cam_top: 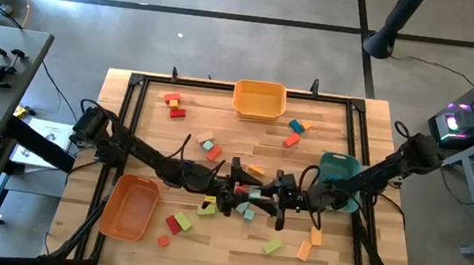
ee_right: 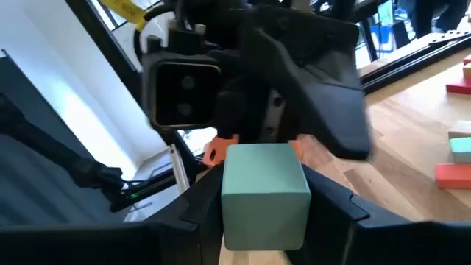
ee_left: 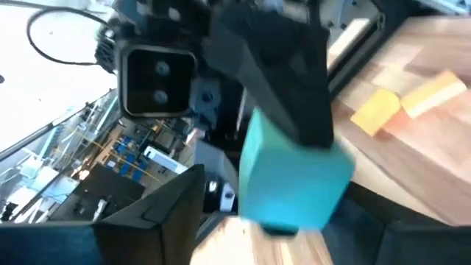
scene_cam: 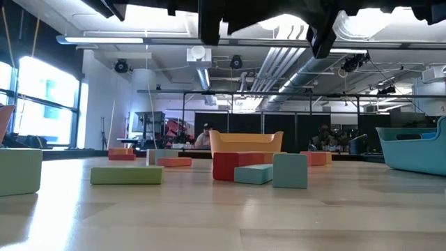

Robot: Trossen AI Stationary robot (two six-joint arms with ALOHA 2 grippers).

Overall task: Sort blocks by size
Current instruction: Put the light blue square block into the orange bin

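Right gripper (cam_top: 290,196), mid-table facing the left gripper (cam_top: 239,194) at its 9 o'clock, pinches a teal cube (ee_right: 263,193), apparently for hand-over; left fingers spread.

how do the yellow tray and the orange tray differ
The yellow tray sits at the table's far edge near the middle and lies square to it; the orange tray sits at the near left and is turned at an angle. The yellow one is paler, the orange one deeper in colour. Both are open rectangular bins that look empty from above.
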